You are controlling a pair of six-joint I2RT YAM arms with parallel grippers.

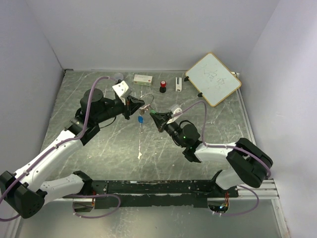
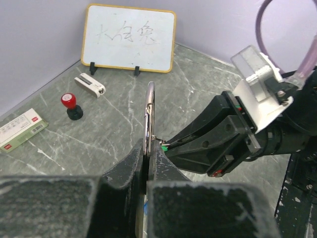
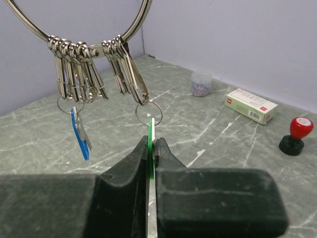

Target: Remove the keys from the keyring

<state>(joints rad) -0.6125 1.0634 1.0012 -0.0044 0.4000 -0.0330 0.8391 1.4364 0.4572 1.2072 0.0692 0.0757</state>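
Note:
My left gripper (image 2: 147, 151) is shut on the upper part of a big silver ring (image 2: 147, 114) and holds it upright above the table. Several silver snap clips (image 3: 79, 64) hang from that ring. One clip carries a thin wire keyring (image 3: 136, 115) with the green key (image 3: 150, 136). My right gripper (image 3: 152, 146) is shut on this green key, just below its keyring. The blue key (image 3: 81, 134) hangs free from another small wire ring to the left. In the top view the two grippers meet at mid-table, left gripper (image 1: 141, 106) and right gripper (image 1: 152, 115), with the blue key (image 1: 140, 119) dangling between them.
A whiteboard (image 1: 213, 79) leans at the back right. Along the back stand a red-and-black knob (image 1: 162, 87), a small white block (image 1: 178, 83) and a green-and-white box (image 1: 143, 79). A clear tub of small clips (image 3: 200, 83) sits near the back wall.

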